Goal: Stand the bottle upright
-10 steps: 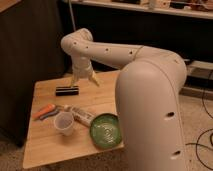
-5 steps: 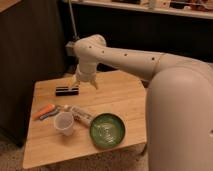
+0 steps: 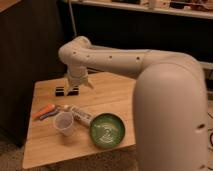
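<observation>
The big white arm (image 3: 117,60) sweeps in from the right, bends at a rounded elbow and drops its wrist straight down. The gripper (image 3: 78,86) hangs above the far left of the bench (image 3: 117,95), fingers spread apart, holding nothing.

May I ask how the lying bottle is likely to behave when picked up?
The bottle lies on its side, round-bodied, so a nudge may roll it toward the cup. It looks like light plastic; slim, so probably tippy upright. The gripper hovers open over the table beyond it.
</observation>
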